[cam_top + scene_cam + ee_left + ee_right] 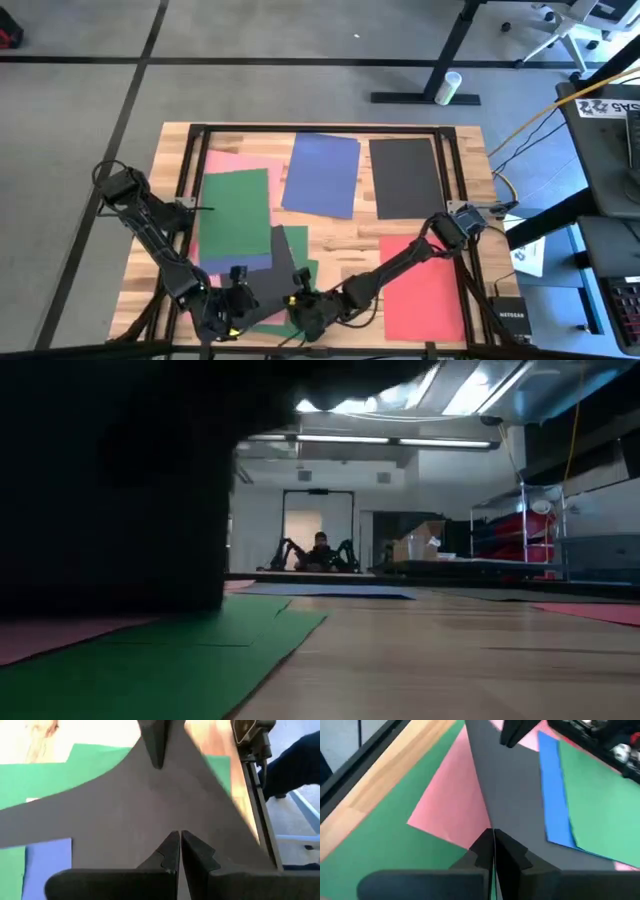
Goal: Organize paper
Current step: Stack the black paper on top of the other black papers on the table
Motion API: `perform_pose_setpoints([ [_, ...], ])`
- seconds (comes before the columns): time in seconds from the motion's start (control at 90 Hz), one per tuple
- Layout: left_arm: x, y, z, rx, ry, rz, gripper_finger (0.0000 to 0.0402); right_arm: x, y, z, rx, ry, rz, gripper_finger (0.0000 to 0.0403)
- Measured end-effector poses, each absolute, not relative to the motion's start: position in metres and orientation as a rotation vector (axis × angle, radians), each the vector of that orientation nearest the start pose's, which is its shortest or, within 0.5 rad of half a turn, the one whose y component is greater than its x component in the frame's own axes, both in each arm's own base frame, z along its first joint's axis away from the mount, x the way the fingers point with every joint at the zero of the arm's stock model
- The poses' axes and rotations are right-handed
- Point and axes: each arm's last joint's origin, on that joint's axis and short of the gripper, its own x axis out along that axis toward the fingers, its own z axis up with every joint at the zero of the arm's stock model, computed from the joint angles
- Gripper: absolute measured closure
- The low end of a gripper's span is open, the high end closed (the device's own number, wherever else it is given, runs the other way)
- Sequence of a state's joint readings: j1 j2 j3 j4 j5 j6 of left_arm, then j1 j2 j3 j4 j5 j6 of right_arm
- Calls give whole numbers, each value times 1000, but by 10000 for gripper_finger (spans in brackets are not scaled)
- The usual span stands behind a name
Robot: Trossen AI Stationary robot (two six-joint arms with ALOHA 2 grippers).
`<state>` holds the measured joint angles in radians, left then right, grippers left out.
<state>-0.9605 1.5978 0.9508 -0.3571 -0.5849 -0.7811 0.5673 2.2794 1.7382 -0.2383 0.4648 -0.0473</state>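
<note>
Coloured paper sheets lie flat on the wooden table (330, 235): green (236, 205) over pink (222, 160) at the left, blue (322, 172) and black (405, 177) at the far side, red (425, 280) at the near right. Another black sheet (283, 262) lies over green (380, 845), pink (452, 810) and blue (552, 795) sheets near the front edge. My left gripper (237, 298) and my right gripper (300, 305) are both shut on it, facing each other. In the low view a dark mass hides the left side. My left gripper pinches the near black sheet at its edge (175, 822) between its two fingers, which come in low over the table. The sheet spreads away from the fingers toward the other gripper. Whether it is lifted clear, I cannot tell. My right gripper pinches the same black sheet between its two fingers at an edge close to a corner (492, 822). The fingers come in low, opposite the left gripper. The sheet runs flat from the fingers above the pink and green sheets.
A black frame (300, 128) runs round the table top. Bare wood (340, 235) shows at the table's middle. Beyond the right edge are cables, a small white printed sheet (528, 255) and a black box (505, 310). A white cup (450, 88) lies on the floor behind.
</note>
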Motion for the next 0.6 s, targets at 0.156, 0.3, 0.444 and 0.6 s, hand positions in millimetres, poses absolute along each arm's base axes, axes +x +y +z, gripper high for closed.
perform_pose_setpoints([
  [0.156, 188, -245, 190, -46, 780, -41, 402, 415, 261, 186, -415, 687, 85, 403],
  [0.3, 188, -245, 190, -52, 779, -39, 402, 403, 261, 209, -396, 683, 56, 403],
  [0.444, 188, -245, 190, -53, 778, -38, 402, 391, 257, 228, -375, 697, 21, 403],
  [0.6, 185, -247, 190, -53, 778, -47, 402, 378, 252, 243, -380, 725, -28, 403],
])
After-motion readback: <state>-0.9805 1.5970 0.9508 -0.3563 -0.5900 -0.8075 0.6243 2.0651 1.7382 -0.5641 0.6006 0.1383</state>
